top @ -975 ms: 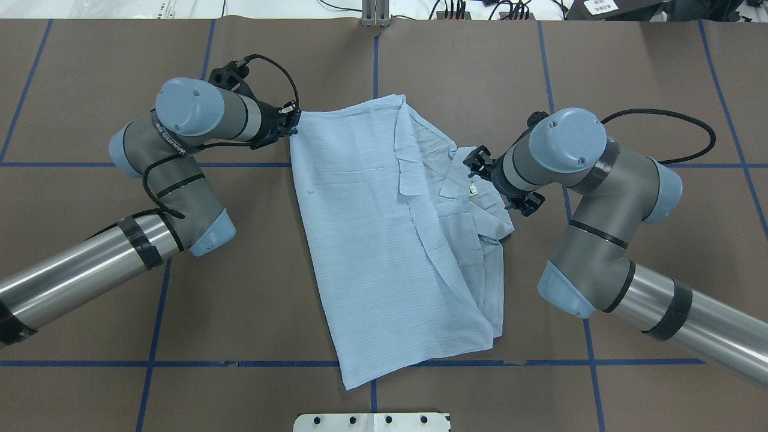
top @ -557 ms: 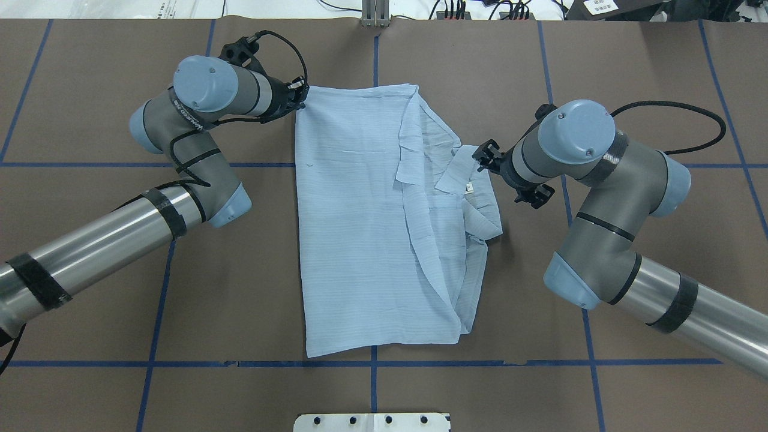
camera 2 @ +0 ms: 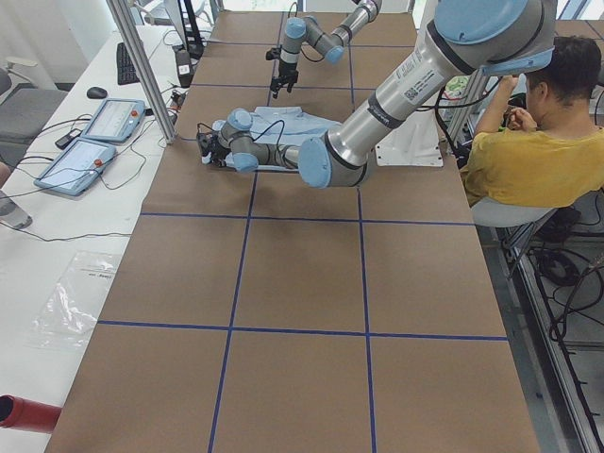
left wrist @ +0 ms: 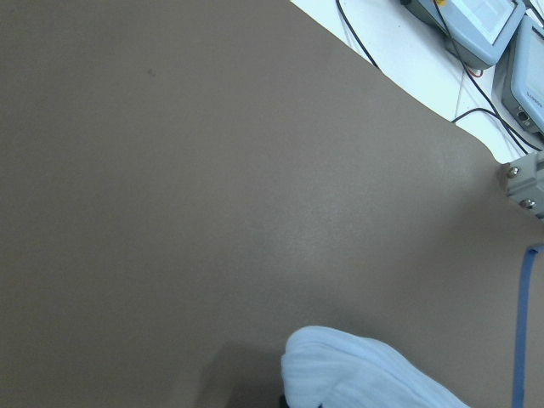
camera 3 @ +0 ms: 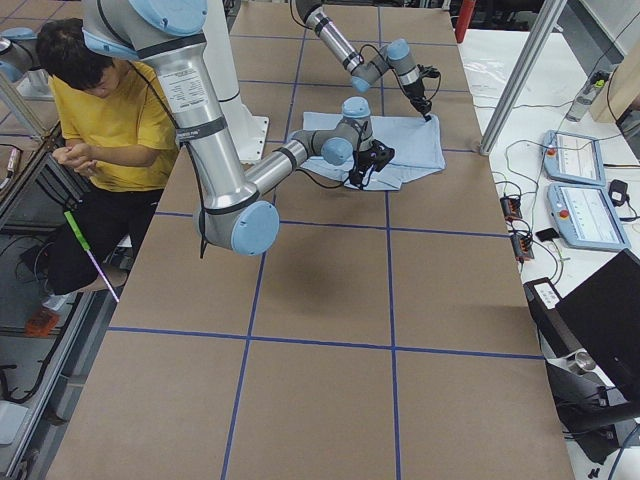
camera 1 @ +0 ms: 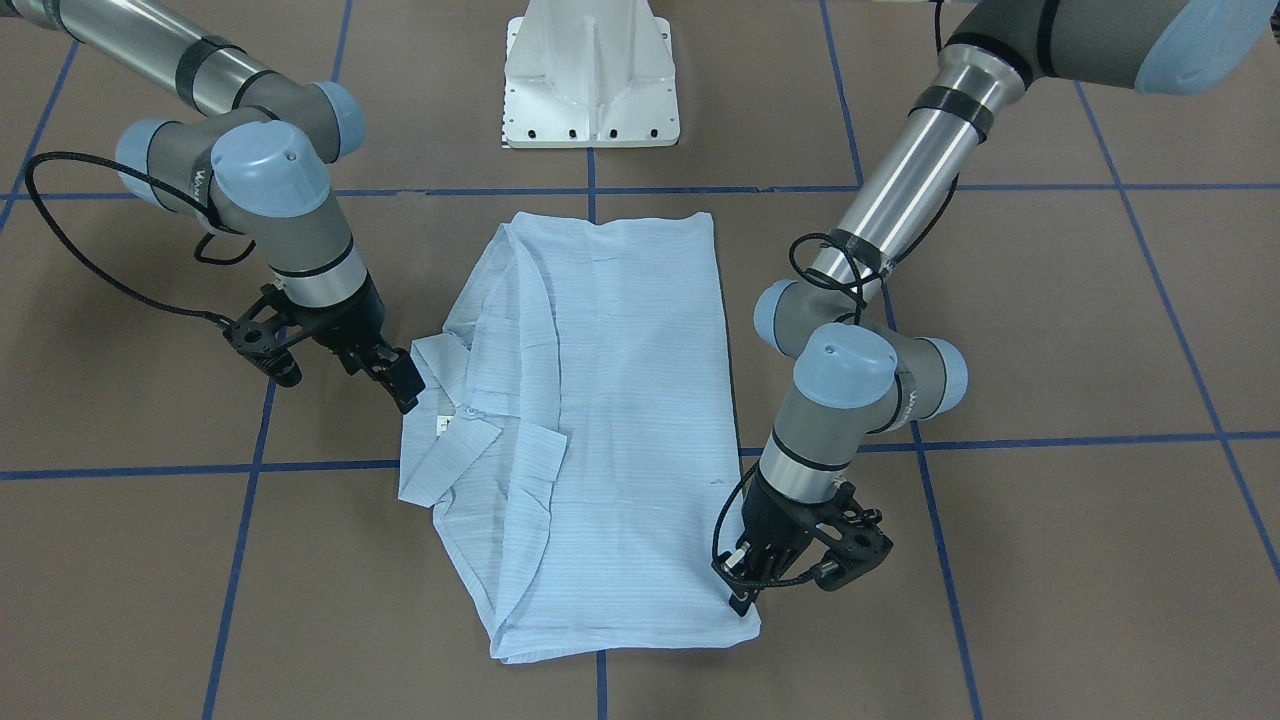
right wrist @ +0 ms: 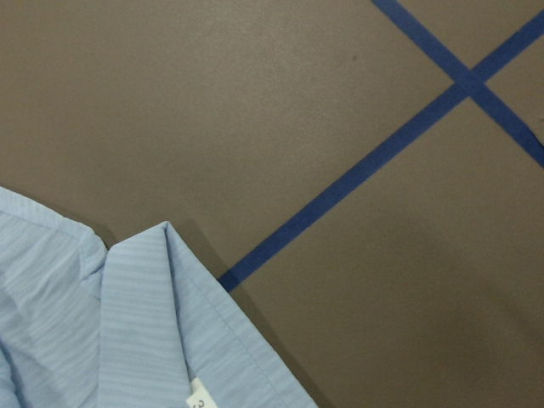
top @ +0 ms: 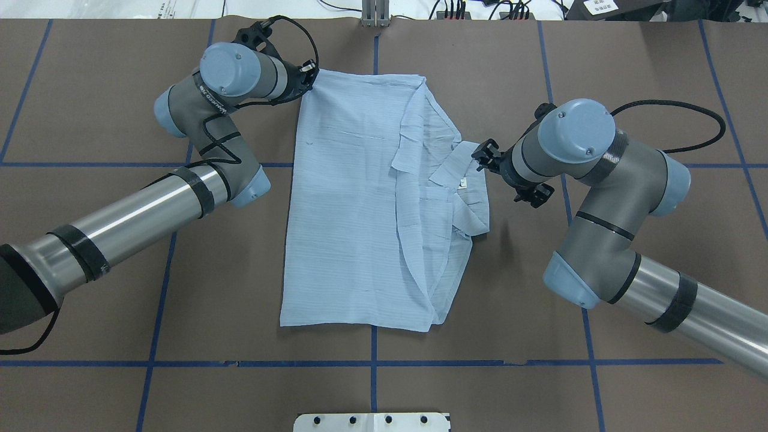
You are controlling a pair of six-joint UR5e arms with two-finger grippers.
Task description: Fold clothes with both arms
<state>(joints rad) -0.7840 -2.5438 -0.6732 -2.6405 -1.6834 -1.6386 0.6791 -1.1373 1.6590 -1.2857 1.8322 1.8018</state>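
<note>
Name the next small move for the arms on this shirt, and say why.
Probably lower the left gripper and release its far corner of the shirt: the body already lies flat and straight, while the rumpled collar side by the right gripper needs smoothing next.

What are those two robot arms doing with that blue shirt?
They're folding a light blue striped shirt on a brown table. The left gripper pinches the shirt's far corner. The right gripper sits right at the collar, but it's open and not gripping it. The shirt lies partly folded, smooth on one side and rumpled near the collar.
</note>
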